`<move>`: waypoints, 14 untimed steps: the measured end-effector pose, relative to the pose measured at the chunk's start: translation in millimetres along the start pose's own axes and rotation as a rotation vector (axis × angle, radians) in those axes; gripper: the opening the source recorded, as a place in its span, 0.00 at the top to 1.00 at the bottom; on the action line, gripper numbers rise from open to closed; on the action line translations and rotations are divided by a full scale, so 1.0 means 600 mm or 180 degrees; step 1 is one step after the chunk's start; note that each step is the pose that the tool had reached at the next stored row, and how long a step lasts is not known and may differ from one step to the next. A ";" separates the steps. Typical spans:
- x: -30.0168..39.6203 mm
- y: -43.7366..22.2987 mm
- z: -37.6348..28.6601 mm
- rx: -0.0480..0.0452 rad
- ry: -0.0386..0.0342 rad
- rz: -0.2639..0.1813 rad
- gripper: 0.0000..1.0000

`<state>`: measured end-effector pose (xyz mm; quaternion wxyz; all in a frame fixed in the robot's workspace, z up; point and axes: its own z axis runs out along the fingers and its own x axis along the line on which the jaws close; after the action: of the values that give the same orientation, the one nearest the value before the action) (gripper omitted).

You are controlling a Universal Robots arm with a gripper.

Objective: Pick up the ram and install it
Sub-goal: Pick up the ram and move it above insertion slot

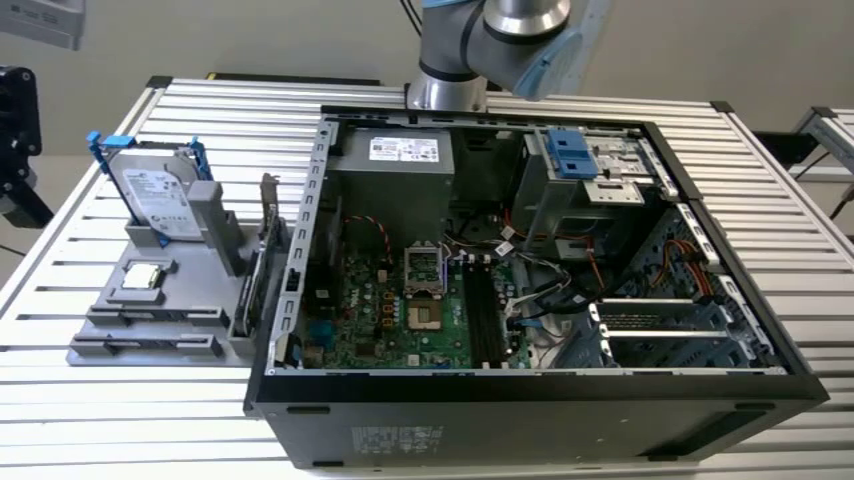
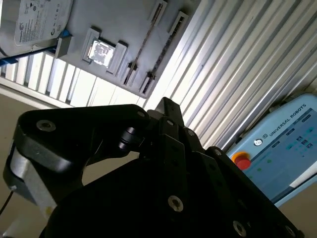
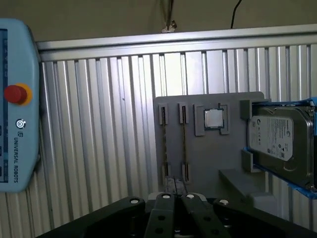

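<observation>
One arm [image 1: 487, 40] stands behind the computer case [image 1: 534, 420] in the exterior view; the grey holder [image 1: 187, 295] sits on the table [image 1: 80, 400] at that view's left. In the first wrist view the ram [image 3: 184, 144] stands on edge in the holder beside the processor [image 3: 214, 119], the pincer [image 3: 176, 188] above it, its fingers together. The second wrist view shows a likely second stick [image 2: 164, 52] just beside: an off-centre grab could catch it or jam the ram.

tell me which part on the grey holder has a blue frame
The hard drive, standing up in blue rails; the square processor chip beside it lies flat.
</observation>
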<state>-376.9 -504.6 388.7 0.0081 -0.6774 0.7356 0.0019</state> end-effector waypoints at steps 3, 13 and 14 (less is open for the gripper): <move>0.000 0.000 0.000 0.0000 0.0000 0.0000 1.00; 0.000 0.000 0.000 0.0000 0.0000 -0.0001 0.00; 0.000 0.000 0.000 0.0000 0.0000 -0.0002 0.00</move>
<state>-376.9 -504.6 388.7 0.0081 -0.6776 0.7354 0.0019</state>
